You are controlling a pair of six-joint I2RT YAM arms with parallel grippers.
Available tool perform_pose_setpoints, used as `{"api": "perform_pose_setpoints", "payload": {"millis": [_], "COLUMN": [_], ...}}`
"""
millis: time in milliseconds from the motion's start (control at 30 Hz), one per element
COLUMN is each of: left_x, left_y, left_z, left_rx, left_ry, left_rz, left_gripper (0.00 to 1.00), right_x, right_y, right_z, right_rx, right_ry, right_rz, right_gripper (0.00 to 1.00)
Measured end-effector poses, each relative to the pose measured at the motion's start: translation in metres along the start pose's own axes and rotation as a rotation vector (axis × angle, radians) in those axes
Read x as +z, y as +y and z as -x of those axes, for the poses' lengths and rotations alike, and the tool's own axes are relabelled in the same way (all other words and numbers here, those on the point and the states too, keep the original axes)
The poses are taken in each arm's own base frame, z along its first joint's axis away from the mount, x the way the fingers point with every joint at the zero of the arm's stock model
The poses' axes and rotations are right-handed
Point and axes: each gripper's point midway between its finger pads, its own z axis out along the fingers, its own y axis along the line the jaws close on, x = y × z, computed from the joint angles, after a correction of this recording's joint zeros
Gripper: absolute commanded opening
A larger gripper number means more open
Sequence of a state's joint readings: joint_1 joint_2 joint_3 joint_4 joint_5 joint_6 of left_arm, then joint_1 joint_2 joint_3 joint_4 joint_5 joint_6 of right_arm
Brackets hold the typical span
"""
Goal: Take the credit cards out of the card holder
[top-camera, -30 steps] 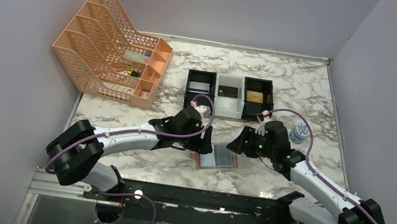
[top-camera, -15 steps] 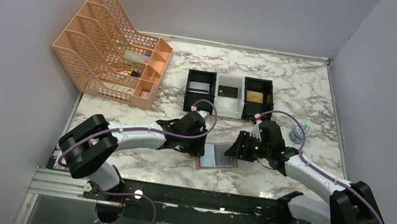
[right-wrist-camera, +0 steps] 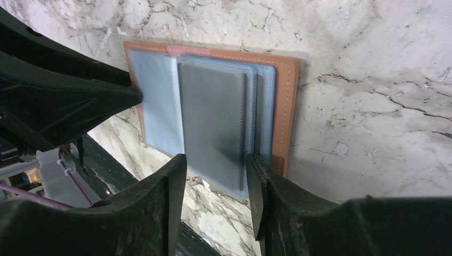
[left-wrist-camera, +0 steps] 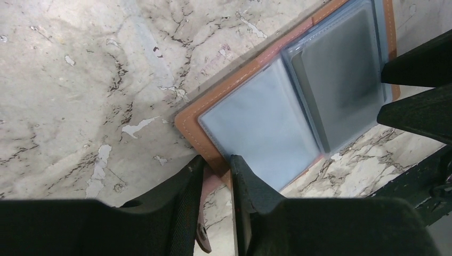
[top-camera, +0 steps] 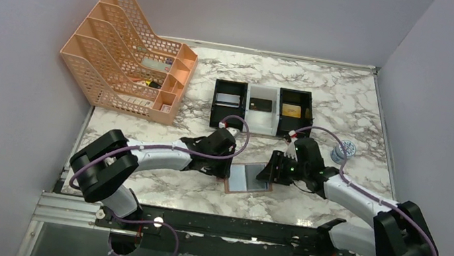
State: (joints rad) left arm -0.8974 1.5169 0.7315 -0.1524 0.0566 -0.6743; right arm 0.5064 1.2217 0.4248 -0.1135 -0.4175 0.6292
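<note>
Marble table (top-camera: 350, 102), card holder (top-camera: 248, 178) ends hidden

No text, label or number is legible anywhere

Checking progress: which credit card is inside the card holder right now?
The dark grey card, tucked in the card holder; the other three lie in the trays.

Left arm (top-camera: 152, 153): elbow now further in toward frame centre. Left gripper (top-camera: 227, 166) sits lower, at left edge of card holder (top-camera: 248, 179). Right arm (top-camera: 356, 200): elbow pulled up-left. Right gripper (top-camera: 270, 170) closes in on holder's right edge.
</note>
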Motion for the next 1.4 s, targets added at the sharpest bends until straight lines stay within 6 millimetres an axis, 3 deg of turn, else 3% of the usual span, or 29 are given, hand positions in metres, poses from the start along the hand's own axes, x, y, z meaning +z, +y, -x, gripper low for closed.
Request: {"api": "perform_pose_setpoints", "payload": {"millis": [333, 600, 733, 1000, 1400], "left_x": [0.0, 0.0, 0.0, 0.001, 0.002], "left_y": [0.001, 0.002, 0.003, 0.003, 0.004], "left_z": [0.004, 0.004, 0.003, 0.004, 0.003], "left_rx": [0.016, 0.018, 0.025, 0.036, 0.041], "left_ry": [-0.011, -0.01, -0.005, 0.0, 0.005], "left_rz": [0.014, 0.018, 0.022, 0.028, 0.031], "left_gripper": [0.25, 0.22, 0.21, 0.2, 0.19], "right_x": [-0.014, 0.0, 0.004, 0.002, -0.003], "right_y": [0.014, 0.004, 0.006, 0.008, 0.023], "right_z": [0.019, 0.001, 0.002, 0.002, 0.001], "right_rx": [-0.077, -0.04, -0.043, -0.048, -0.041], "right_ry": [-0.061, 0.029, 0.032, 0.032, 0.045], "right_rz": [0.011, 0.011, 0.031, 0.043, 0.109], "right_gripper": [0.48, 0.47, 0.45, 0.37, 0.37]}}
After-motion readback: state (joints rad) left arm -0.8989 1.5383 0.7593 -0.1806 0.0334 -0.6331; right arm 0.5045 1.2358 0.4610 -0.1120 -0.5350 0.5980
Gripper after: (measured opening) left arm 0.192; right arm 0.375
